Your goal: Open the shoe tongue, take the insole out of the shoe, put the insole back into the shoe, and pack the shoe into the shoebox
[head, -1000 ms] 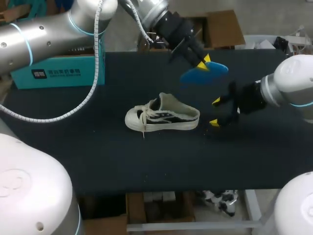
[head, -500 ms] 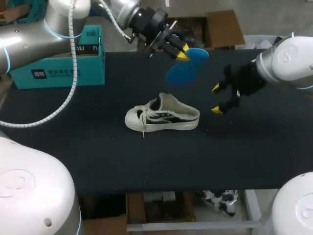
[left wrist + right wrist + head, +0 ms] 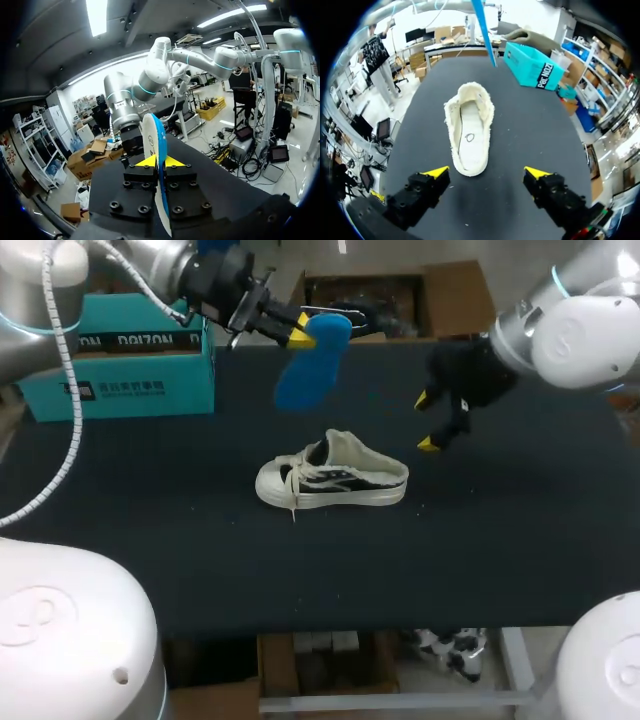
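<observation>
- Tongue-opening and pulling the insole look done to me: my left gripper [image 3: 300,330] is clamped on the blue insole [image 3: 305,370], holding it in the air at about 11 o'clock from the sneaker [image 3: 332,472].
- The sneaker sits mid-table on its sole with nothing inside it.
- The right gripper [image 3: 426,421] hangs spread wide and empty at 2 o'clock from the sneaker.
- Left to do: insole back in, then the sneaker into the teal shoebox [image 3: 140,375] at 10 o'clock.
- Writing: there's white lettering on the box side, not spelling it out.
</observation>
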Tool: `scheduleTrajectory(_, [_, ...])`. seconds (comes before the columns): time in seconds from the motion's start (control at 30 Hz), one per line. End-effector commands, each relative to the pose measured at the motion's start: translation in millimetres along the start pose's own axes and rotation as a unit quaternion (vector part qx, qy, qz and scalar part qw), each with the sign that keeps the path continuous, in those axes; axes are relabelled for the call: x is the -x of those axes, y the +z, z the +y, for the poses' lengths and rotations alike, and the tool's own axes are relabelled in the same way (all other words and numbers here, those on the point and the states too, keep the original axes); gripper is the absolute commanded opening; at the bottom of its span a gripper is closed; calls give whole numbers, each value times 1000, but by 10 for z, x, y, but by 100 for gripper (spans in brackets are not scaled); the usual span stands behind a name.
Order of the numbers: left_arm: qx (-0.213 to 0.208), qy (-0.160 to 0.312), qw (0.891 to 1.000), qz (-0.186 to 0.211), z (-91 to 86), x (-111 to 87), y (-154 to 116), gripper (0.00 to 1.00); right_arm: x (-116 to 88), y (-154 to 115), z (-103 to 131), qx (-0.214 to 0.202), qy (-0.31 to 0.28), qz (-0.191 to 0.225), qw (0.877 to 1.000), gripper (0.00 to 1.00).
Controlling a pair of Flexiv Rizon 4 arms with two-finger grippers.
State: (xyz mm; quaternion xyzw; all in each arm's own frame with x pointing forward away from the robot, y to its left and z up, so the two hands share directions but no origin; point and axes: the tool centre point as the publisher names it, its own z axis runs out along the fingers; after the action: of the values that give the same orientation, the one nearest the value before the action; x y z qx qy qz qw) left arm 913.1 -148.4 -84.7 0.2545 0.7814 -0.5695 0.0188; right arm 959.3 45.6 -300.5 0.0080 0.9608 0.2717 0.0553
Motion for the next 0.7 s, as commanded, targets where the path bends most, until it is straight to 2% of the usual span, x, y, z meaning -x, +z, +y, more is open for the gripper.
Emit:
scheduleTrajectory(0.03, [3, -4, 998, -67, -42, -160, -233, 0, 127, 57, 127, -31, -1, 11, 999, 100])
scheduleTrajectory(0.17, [1, -14, 996, -83, 20, -238, -415, 0, 192, 99, 255, -58, -1, 8, 998, 100])
scheduleTrajectory(0.33, [-11, -22, 995, -101, 131, -402, -714, 0, 190, 154, 431, -127, 8, 1, 992, 100])
scheduleTrajectory(0.43, [-15, -28, 993, -111, 193, -508, -869, 0, 170, 176, 510, -151, 9, -2, 989, 100])
scheduleTrajectory(0.7, [-12, -38, 990, -134, 299, -764, -1212, 0, 80, 366, 697, -187, -5, 3, 982, 100])
